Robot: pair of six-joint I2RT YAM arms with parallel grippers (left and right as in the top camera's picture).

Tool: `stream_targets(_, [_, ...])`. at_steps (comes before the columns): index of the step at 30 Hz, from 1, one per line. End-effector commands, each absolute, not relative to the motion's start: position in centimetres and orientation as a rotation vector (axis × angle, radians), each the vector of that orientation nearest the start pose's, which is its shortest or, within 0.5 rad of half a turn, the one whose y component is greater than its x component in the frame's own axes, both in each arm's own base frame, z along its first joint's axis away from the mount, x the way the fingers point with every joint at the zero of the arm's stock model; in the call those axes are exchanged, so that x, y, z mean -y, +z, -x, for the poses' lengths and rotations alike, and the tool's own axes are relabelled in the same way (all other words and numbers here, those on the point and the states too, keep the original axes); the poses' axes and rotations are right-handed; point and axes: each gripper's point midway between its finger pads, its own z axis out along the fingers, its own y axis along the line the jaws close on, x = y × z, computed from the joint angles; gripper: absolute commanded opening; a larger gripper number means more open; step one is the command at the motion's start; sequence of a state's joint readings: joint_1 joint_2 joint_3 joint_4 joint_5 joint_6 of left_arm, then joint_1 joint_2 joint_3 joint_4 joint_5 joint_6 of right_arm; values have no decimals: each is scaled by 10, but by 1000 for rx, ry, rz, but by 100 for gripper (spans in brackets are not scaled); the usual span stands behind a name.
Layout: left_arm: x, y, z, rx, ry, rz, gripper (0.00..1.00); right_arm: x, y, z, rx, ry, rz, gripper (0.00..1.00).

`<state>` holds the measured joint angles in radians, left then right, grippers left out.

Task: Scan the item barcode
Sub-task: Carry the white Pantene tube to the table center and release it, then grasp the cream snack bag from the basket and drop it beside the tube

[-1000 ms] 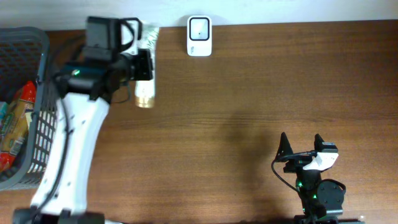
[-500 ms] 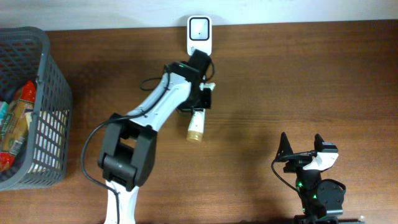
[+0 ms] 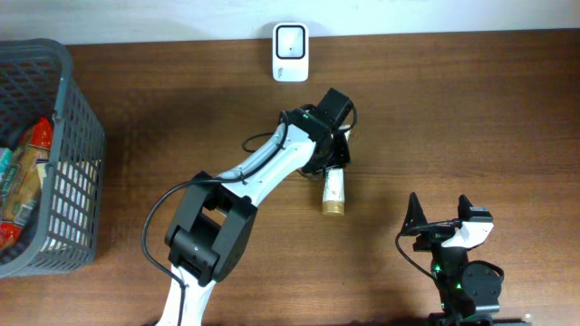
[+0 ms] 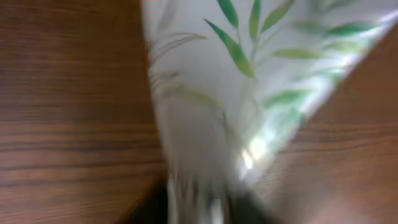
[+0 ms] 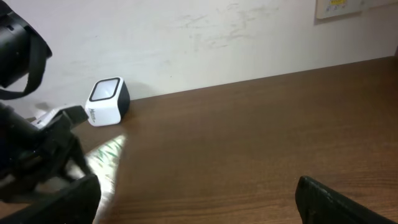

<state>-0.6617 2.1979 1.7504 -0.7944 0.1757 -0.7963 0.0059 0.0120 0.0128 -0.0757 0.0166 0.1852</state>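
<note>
The item is a white tube with green leaf print and a tan cap (image 3: 333, 192). It lies cap toward the front near the table's middle, and it fills the blurred left wrist view (image 4: 249, 93). My left gripper (image 3: 328, 161) is at the tube's flat end, which runs between its jaws (image 4: 199, 208); the blur hides how tight they stand. The white barcode scanner (image 3: 290, 41) stands at the back edge, well behind the tube. In the right wrist view the scanner (image 5: 107, 101) and the tube (image 5: 102, 163) show at left. My right gripper (image 3: 439, 222) rests open and empty at the front right.
A grey mesh basket (image 3: 77, 154) with food packets (image 3: 23, 181) stands at the far left. The left arm (image 3: 245, 186) stretches diagonally across the table's middle. A white wall (image 5: 217, 37) rises behind the scanner.
The left arm swung the tube from the back left, past the front of the scanner, to the middle right. The right arm has not moved.
</note>
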Motion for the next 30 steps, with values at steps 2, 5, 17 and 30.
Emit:
stream_targets(2, [324, 84, -412, -2821, -578, -76, 99, 3, 155, -246, -1645, 130, -172, 99])
stream_targets(5, [249, 213, -473, -2522, -511, -218, 99, 3, 155, -246, -1645, 130, -172, 99])
stream_targets(17, [-250, 198, -305, -2519, 151, 1211, 99, 3, 155, -246, -1645, 130, -172, 99])
stream_targets(30, [-248, 18, -307, -2938, 146, 531, 99, 3, 155, -246, -1646, 130, -172, 99])
